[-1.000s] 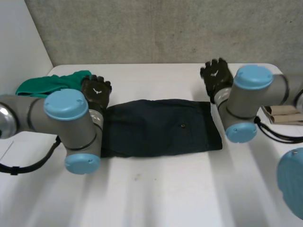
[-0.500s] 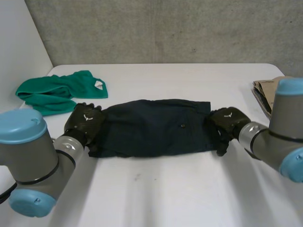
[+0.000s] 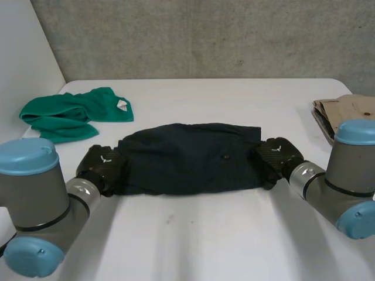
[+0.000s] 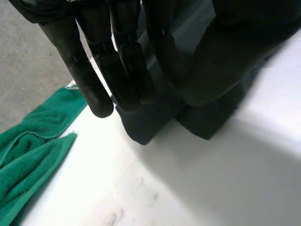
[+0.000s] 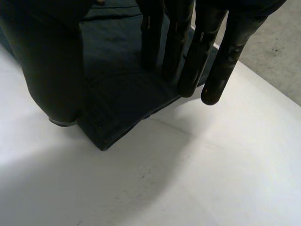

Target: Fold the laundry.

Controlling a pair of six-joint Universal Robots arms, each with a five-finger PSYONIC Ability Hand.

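1. Folded dark-navy cloth garment: I log it mid white table. My left hand is at its 9 o'clock end, my right hand at its 3 o'clock end. The left fingers and right fingers are straight, close together over the cloth.
2. Crumpled green towel: 10 o'clock.
3. Tan folded garment: 2 o'clock.

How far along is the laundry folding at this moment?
Looks done: the dark garment lies as a flat, compact rectangle. In hand: the left robot hand and right robot hand sit at its two short ends, the left nearly closed on the cloth, the right still partly open. Left: likely another fold of it, then the crumpled green cloth; the tan garment at the edge of the table is partly out of view.
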